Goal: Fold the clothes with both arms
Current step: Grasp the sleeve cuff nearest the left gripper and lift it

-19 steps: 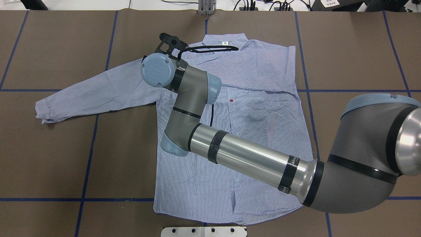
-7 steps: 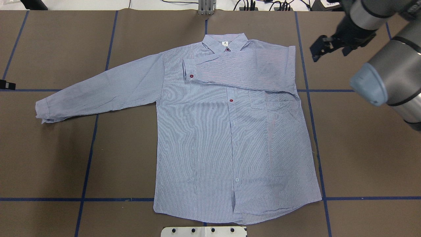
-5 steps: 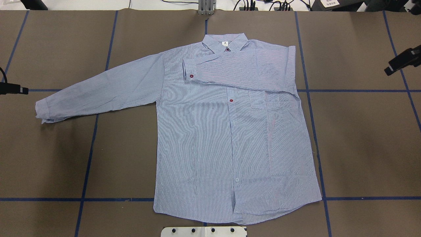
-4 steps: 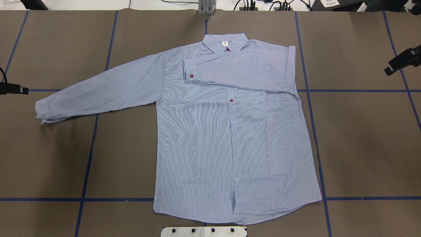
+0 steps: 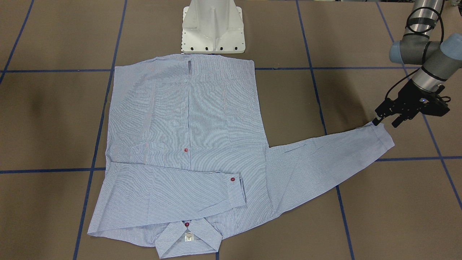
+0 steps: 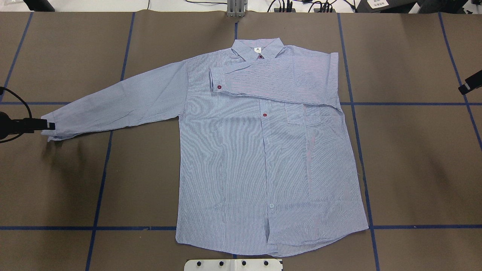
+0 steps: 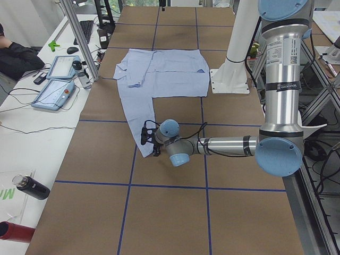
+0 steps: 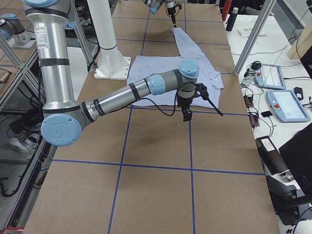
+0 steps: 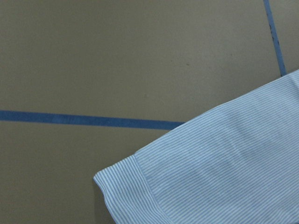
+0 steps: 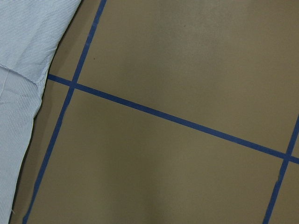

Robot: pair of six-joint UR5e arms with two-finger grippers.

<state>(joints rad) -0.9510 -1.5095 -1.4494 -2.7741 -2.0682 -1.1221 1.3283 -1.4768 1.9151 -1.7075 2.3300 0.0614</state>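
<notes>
- Overhead: in the last half second the left gripper (image 6: 49,126) has come in from the view's left edge to the cuff (image 6: 56,130) of the outstretched sleeve (image 6: 120,101) of the shirt (image 6: 241,158). The right gripper (image 6: 469,83) has drawn back to the right edge, and I cannot tell how far open it is.
- Front-facing: the left gripper's fingers (image 5: 377,122) stand apart and hold nothing, just over the cuff's end. The sleeve's long axis runs from there away toward the shirt body. The other sleeve (image 5: 173,187) already lies across the chest.
- Left side: the left arm (image 7: 223,146) is plainly nearer this cuff.
- Right side: the right gripper hangs over bare table (image 8: 156,161), beside the shirt.
- Left wrist: the cuff corner fills the lower right.
- Right wrist: only the shirt's side edge shows, at left.
</notes>
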